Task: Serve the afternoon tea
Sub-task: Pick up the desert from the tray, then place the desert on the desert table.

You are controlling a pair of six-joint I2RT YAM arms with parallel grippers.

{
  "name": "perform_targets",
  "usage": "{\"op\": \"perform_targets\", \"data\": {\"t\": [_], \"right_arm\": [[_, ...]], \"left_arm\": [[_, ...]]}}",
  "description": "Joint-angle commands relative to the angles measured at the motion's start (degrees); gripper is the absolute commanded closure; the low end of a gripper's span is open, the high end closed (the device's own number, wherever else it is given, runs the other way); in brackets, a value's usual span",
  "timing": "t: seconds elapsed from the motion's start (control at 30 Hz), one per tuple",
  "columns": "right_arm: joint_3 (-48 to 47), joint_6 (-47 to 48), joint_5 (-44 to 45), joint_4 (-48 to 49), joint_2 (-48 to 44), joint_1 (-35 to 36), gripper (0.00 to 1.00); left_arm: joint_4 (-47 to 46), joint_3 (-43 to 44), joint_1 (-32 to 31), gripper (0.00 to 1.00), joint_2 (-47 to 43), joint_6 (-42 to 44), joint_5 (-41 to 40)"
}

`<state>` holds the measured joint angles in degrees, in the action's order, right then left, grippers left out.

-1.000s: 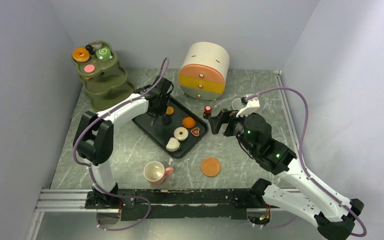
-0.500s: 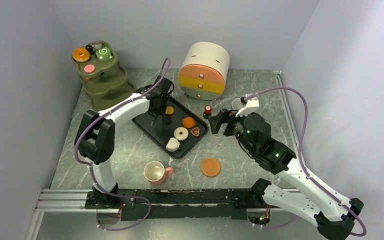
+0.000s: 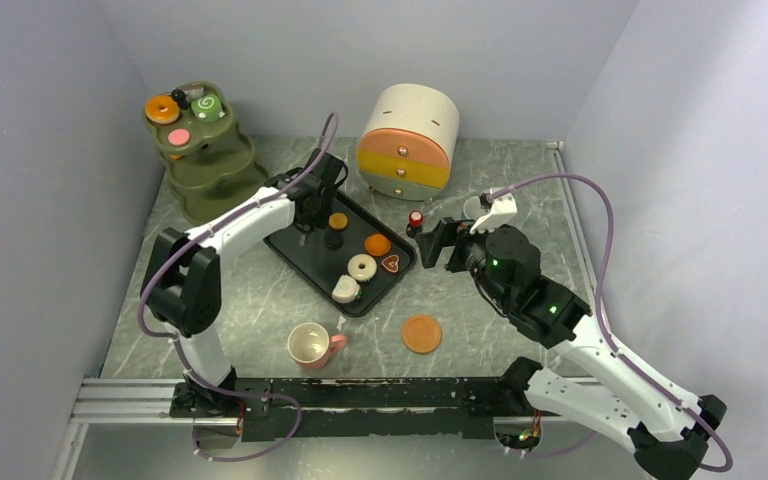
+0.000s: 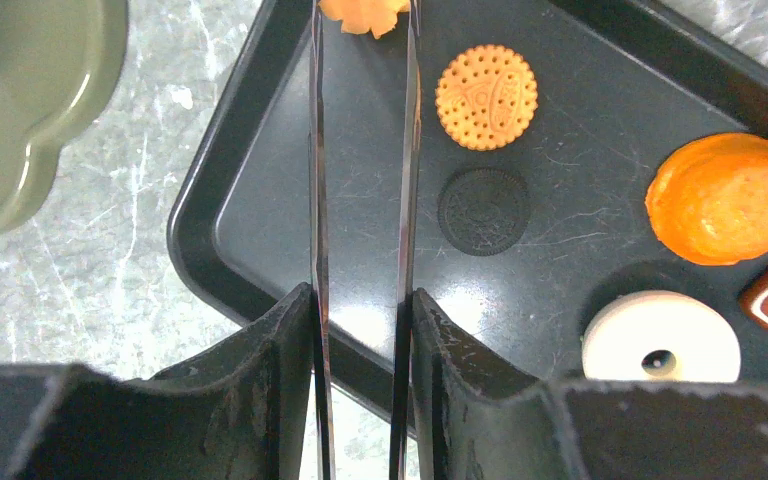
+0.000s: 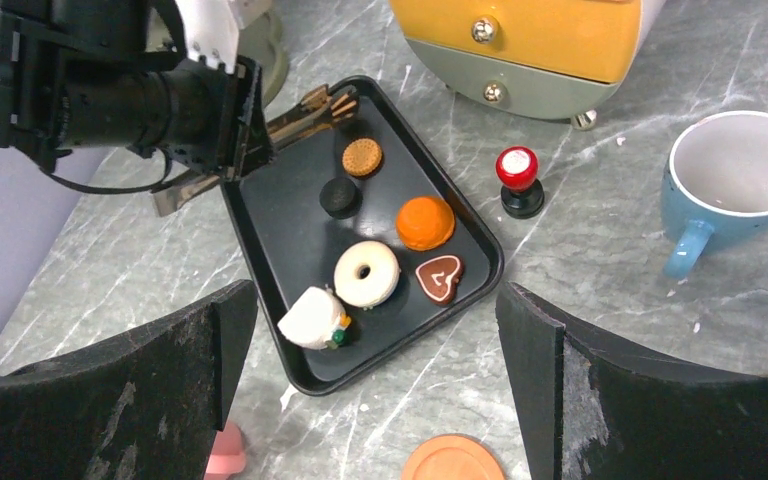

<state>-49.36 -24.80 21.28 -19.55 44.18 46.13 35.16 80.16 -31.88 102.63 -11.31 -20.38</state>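
Seven small pastries are at the black tray (image 5: 270, 230), which lies left of the table's (image 3: 520, 180) middle. Six lie flat on it:
- one tan dotted cookie (image 4: 486, 97)
- one dark sandwich cookie (image 4: 484, 211) just near of it
- one orange macaron (image 4: 726, 198) to their right
- one white doughnut (image 5: 367, 273)
- one brown heart-shaped cookie (image 5: 439, 277) beside the doughnut
- one white cake wedge (image 5: 310, 318) at the near end

The seventh, an orange scalloped piece (image 4: 362, 12), sits at the tray's far-left corner.

There are two cups. The pink cup (image 3: 310, 345) stands near the front edge. The blue cup (image 5: 750, 180) stands on the right, by the drawer chest (image 3: 407, 140). One orange saucer (image 3: 422, 334) lies to the right of the pink cup, and one red-topped stamp (image 5: 517, 180) stands just right of the tray.

The olive tiered stand (image 3: 210, 170) at the far left carries one orange doughnut (image 3: 162, 108), one green swirl roll (image 3: 206, 105) and one pink round piece (image 3: 179, 137). A small dark item beside them is too small to name.

The left gripper (image 5: 332, 100) reaches over the tray's far-left corner with its fingers (image 4: 315, 150) drawn narrow. The scalloped piece fills the gap between their tips and meets both.

The right gripper (image 3: 435, 240) hangs right of the tray, its jaws spread wide, holding and touching nothing.
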Motion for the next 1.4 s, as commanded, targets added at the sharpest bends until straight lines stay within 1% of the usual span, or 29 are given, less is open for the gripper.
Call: {"op": "perform_targets", "data": {"t": [0.0,0.23,0.4,0.53,0.9,1.37], "right_arm": [[0.32,-0.02,-0.01,1.52,0.12,-0.27,0.06],[0.75,0.07,-0.27,1.97,0.20,-0.25,0.06],[0.28,-0.16,-0.73,2.09,0.72,-0.29,0.07],[0.23,-0.51,-0.93,2.01,0.47,-0.27,0.07],[-0.29,-1.05,0.04,0.64,-1.36,-0.30,0.07],[-0.38,-0.04,1.18,-0.02,-3.26,-0.28,0.07]], "left_arm": [[0.27,0.87,-0.72,0.62,-5.05,0.53,-2.14],[1.60,1.07,-0.85,0.62,-9.07,1.05,-3.76],[1.99,2.10,-0.86,0.62,-11.80,1.51,-6.92],[2.50,3.42,-0.90,0.62,-12.82,2.72,-11.02],[0.12,5.95,-0.43,0.61,-12.01,6.16,-20.13],[-1.03,9.18,5.88,0.62,-8.85,8.71,-21.71]]}}
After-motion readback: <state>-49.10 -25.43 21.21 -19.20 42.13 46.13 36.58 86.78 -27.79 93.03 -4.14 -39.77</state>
